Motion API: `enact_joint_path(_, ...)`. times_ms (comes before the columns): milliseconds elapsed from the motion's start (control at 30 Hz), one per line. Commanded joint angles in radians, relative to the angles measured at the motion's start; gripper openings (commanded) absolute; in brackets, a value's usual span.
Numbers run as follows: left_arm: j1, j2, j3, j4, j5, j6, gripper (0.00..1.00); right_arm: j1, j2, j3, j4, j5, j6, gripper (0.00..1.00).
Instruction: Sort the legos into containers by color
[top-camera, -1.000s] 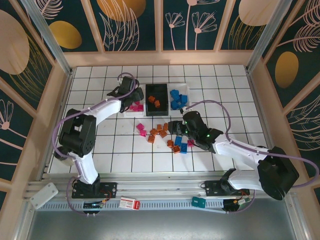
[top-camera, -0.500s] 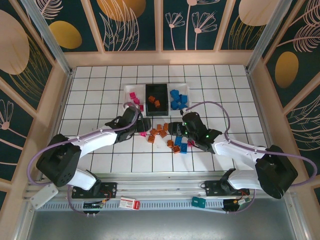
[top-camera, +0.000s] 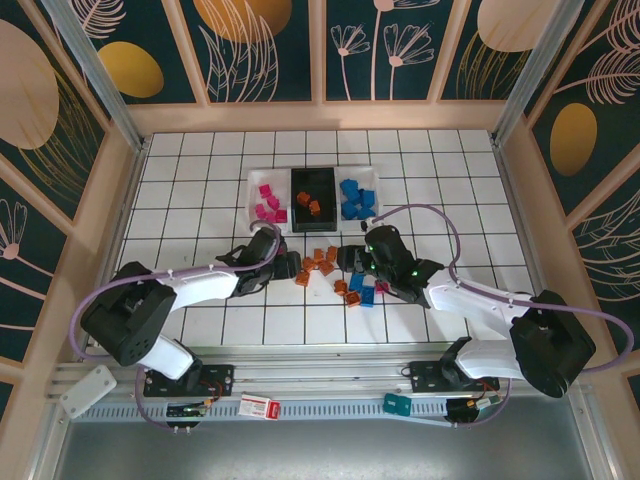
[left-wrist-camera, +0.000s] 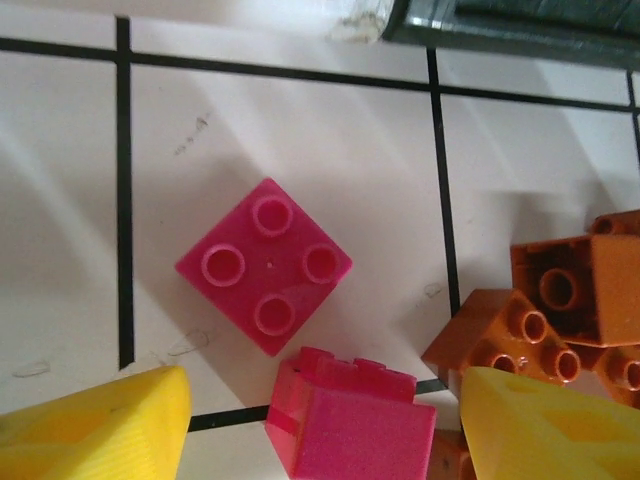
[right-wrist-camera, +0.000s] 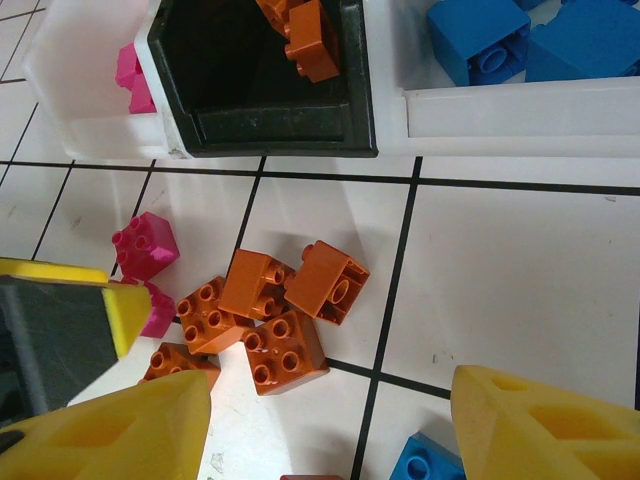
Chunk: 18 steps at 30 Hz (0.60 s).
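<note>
Left wrist: left gripper (left-wrist-camera: 320, 405) released, yellow fingers (left-wrist-camera: 100, 425) straddling tipped magenta plastic brick (left-wrist-camera: 350, 435), apparently lined up to grab. Right gripper (right-wrist-camera: 330, 395) released, empty, above loose orange plastic bricks (right-wrist-camera: 270, 320) mid-table. Row of shallow plastic trays (top-camera: 254, 178) toward far edge of white tiled table (top-camera: 200, 160).

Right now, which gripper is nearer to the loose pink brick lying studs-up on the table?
Left. The left gripper hangs over the pink brick, jaws open, the brick just ahead of its fingertips. The right gripper sits beyond the orange bricks, on their far side from it.
</note>
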Motion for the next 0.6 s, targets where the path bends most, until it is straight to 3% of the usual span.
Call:
enact_joint_path(0,-0.009,0.036,-0.008,0.053,0.019,-0.009,0.62,0.001,-0.014,0.000,0.010,0.027,0.015,0.65)
enact_joint_path(300,-0.008,0.073,-0.005,0.057,-0.024,-0.005,0.34,0.002,0.002,0.004,0.007,0.023,0.019,0.65)
enact_joint_path(567,-0.008,-0.110,-0.004,-0.030,-0.074,0.002,0.30,0.001,0.009,0.015,0.002,0.022,0.016,0.65)
